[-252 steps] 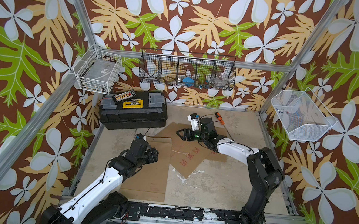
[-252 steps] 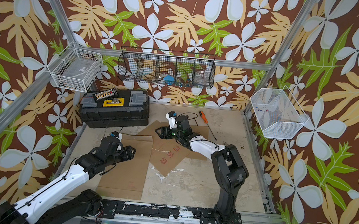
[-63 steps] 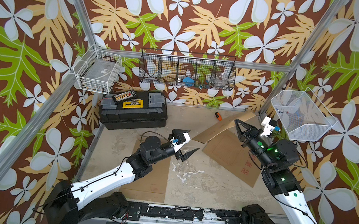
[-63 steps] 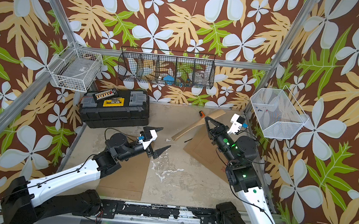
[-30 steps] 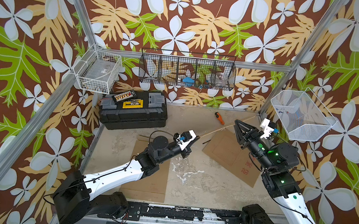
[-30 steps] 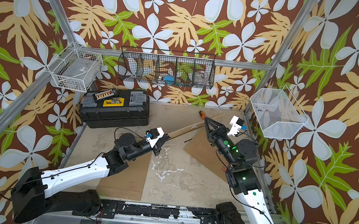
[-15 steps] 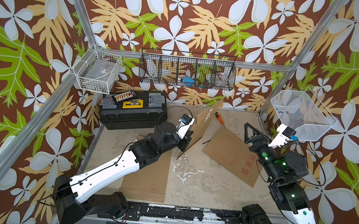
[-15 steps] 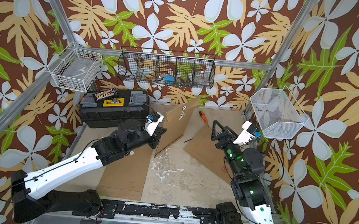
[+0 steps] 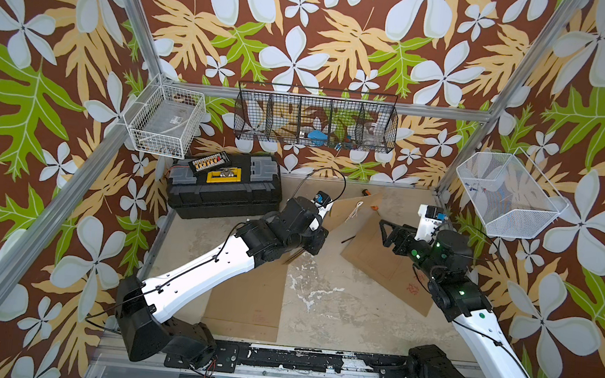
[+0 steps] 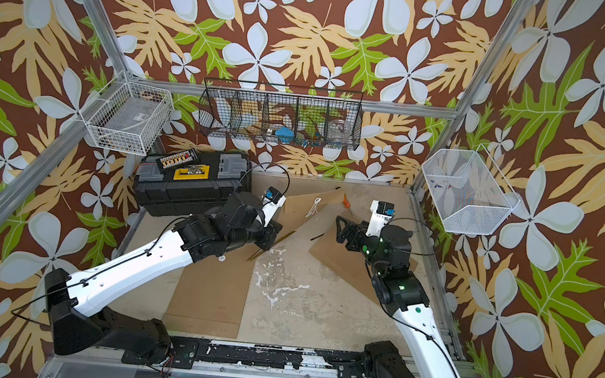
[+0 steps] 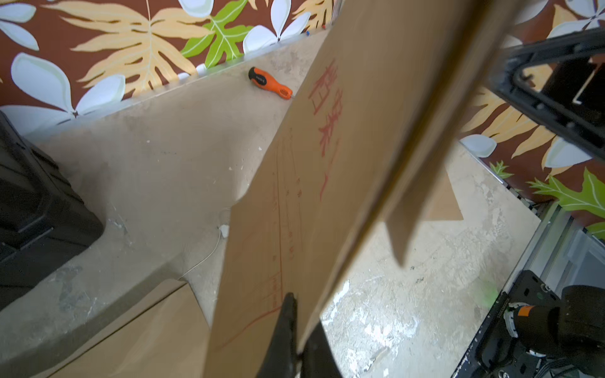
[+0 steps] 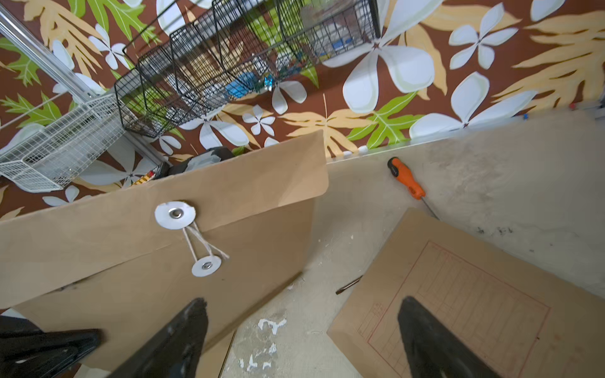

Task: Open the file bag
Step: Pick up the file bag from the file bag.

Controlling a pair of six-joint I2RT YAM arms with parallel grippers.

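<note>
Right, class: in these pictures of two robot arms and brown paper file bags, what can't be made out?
- Tips of the left gripper: top views, hidden by its own wrist and the raised brown paper file bag.
- That bag's contents: all views, the folded-down flap covers them.
- Items in the black wire basket: top views, too small behind mesh.

You are seeing two arms of one build. The left arm [image 9: 204, 267] is showing a long white shell, with black joint housings [image 9: 270, 236] capping its ends. A thin black cable [image 9: 189, 274] is running along that shell, and a cable loop [image 9: 327, 169] is arching above the far end. The right arm [image 9: 482, 334] is showing the same white and black, with green lights [image 9: 414, 253] glowing on its joints. Each arm is carrying a white camera block [image 9: 426, 223] tipped in blue. Black, tapering, scuffed fingers are forming the left hand [image 11: 299, 340] and the right hand [image 12: 302, 301].
</note>
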